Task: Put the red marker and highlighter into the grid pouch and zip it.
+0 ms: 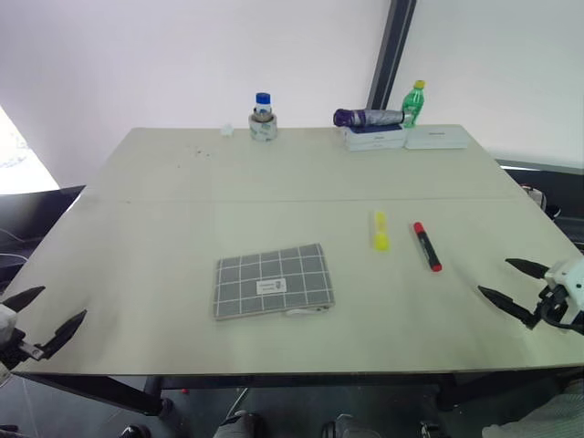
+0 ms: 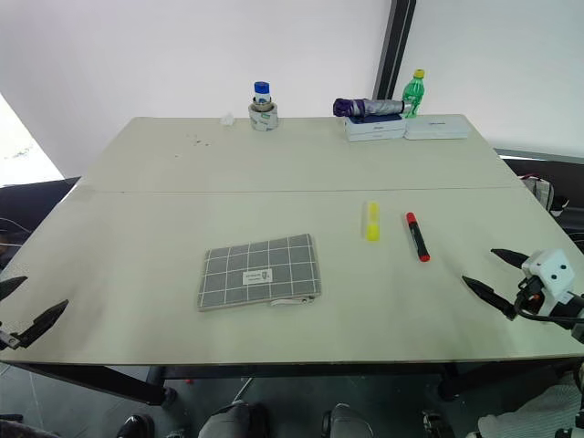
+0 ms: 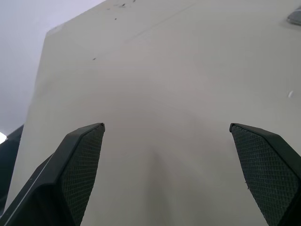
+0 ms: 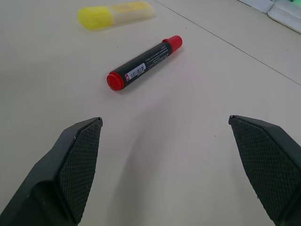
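the grid pouch (image 1: 272, 281) is lying flat on the pale table (image 1: 182, 210), a little left of centre and toward the near edge, its white label facing up and its zipper edge running along the near side. to the right of it, well apart, the highlighter (image 1: 380, 231) and the red marker (image 1: 426, 246) are lying side by side on the bare tabletop, near each other but not touching, the highlighter on the left and the red marker on the right, both pointing roughly near to far.

the left gripper (image 1: 43, 316) is hovering at the near left corner of the table, its two black fingers spread wide with nothing between them, and the left wrist view is looking along them over bare tabletop. the right gripper (image 1: 514, 286) is hanging over the near right edge, its jaws also standing wide apart and holding nothing; in the right wrist view the red marker (image 4: 144, 63) is lying just beyond the spread fingers (image 4: 70, 174), with the highlighter (image 4: 115, 14) farther on.

along the far edge a small jar with a blue lid (image 1: 263, 116) is sitting left of centre, and to the right a folded purple umbrella (image 1: 368, 117) is resting on a flat box (image 1: 374, 137), with a green bottle (image 1: 414, 102) and a white case (image 1: 436, 137) beside it.
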